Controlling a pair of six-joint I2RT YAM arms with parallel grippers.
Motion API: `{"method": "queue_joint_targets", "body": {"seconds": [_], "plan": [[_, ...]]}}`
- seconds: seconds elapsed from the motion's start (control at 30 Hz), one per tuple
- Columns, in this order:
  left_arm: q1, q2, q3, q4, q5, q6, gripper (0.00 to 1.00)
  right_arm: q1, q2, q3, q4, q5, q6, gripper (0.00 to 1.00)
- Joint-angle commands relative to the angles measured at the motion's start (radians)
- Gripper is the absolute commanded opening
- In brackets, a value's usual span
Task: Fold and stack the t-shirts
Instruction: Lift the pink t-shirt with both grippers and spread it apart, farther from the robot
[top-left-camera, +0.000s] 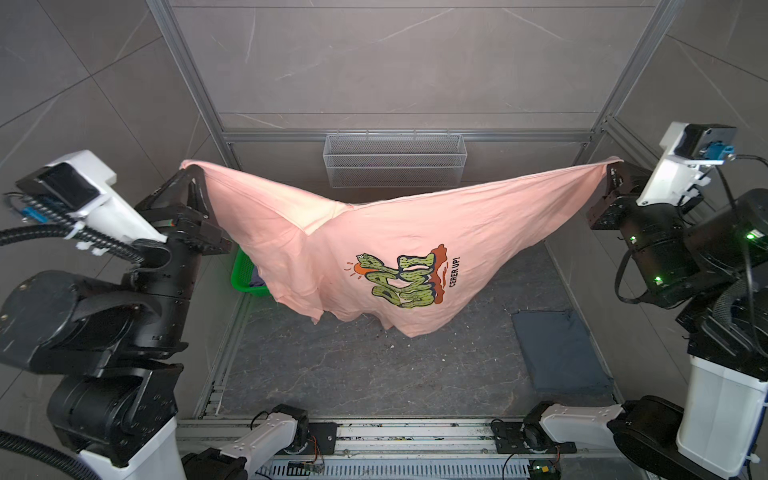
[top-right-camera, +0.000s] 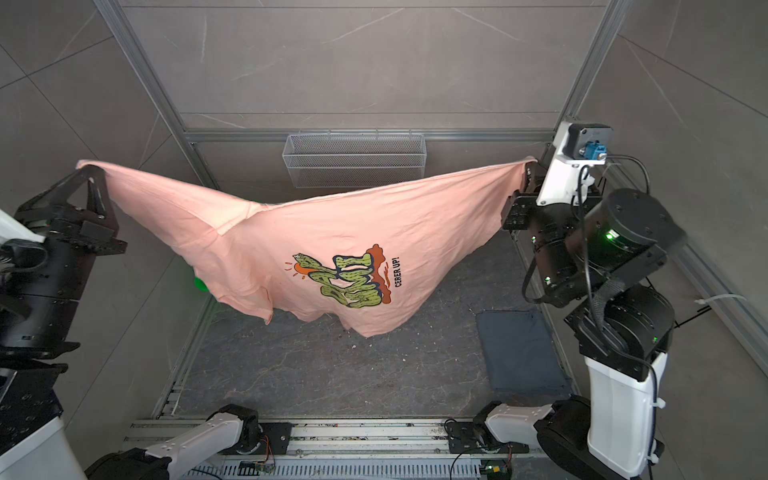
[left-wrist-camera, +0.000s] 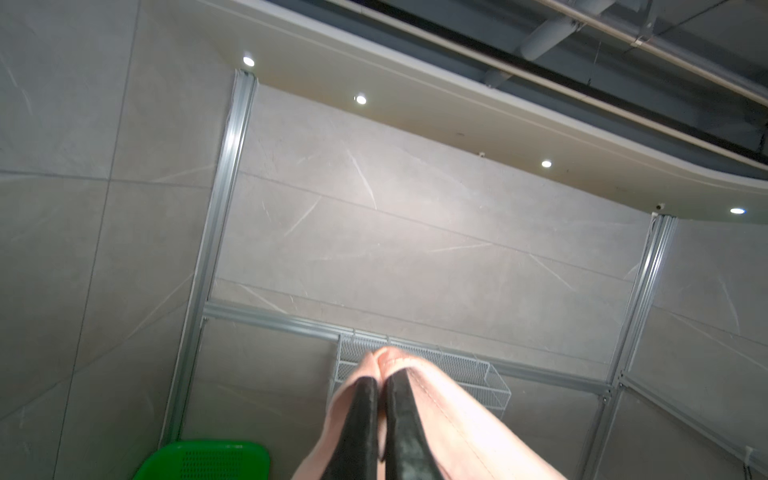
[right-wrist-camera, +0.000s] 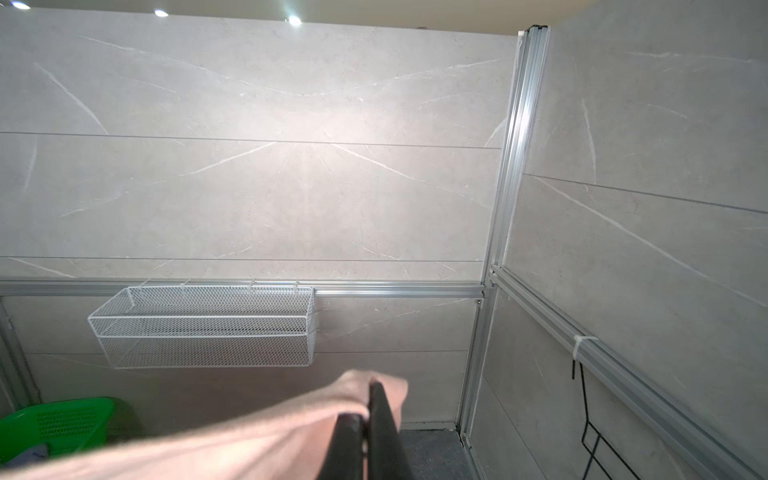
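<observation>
Left gripper (top-left-camera: 190, 168) at 10 o'clock, right gripper (top-left-camera: 612, 168) at 2 o'clock, both clamped on the sagging pink shirt (top-left-camera: 415, 224).

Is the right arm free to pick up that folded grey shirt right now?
Probably not: the right gripper is shut on the pink shirt, held high. The grey shirt lies uncovered nearby.

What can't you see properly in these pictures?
- Green basket: in both top views the hanging pink t-shirt covers most of it, so its contents are unclear.
- Table beneath the shirt: hidden by the cloth in both top views.
- Left hand and right hand: in the wrist views the pinched spot is buried in cloth, and the bottom edge cuts off the rest of each hand.
</observation>
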Motion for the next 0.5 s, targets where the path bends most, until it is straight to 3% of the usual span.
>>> {"method": "queue_joint_targets", "body": {"seconds": [0.0,0.2,0.47], "plan": [[0.006,0.074,0.075,0.101,-0.018,0.086,0.00,-0.004,-0.020,-0.006,-0.019,-0.040,0.029,0.00],[0.005,0.246,0.116,0.142,0.030,0.066,0.00,-0.004,0.002,-0.156,0.034,0.031,0.023,0.00],[0.006,0.477,0.061,0.238,0.065,0.036,0.00,-0.043,0.087,-0.415,0.090,0.145,0.102,0.00]]}}
